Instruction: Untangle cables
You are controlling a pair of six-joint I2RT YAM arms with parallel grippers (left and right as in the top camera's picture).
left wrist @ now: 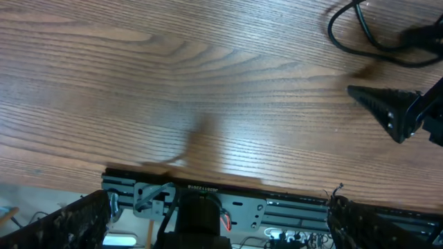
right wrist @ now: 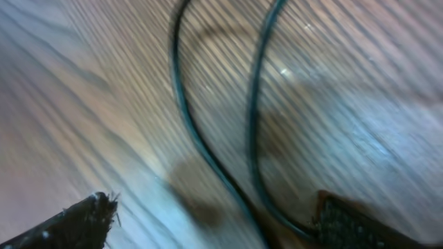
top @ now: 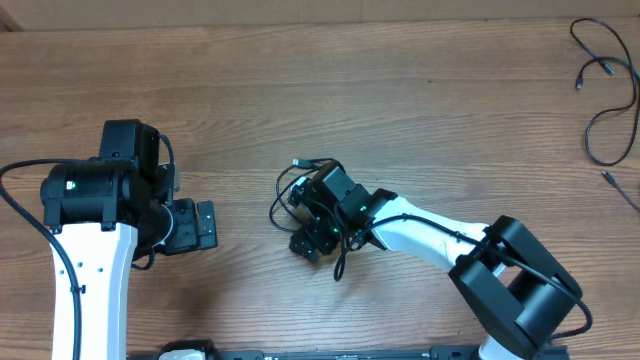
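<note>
Wooden table (top: 400,90), cables (top: 283,195) looped at right gripper (top: 308,245), jaws parted (more far right), left gripper (top: 203,225) parted

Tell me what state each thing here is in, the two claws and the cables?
Left gripper: open, empty, away from both cables.
Right gripper: open, two cable strands running between its fingers.
Centre cable: bunched in loops, partly hidden under the arm.
Far cable: loose loops, lying alone at the far right, untouched.
</note>
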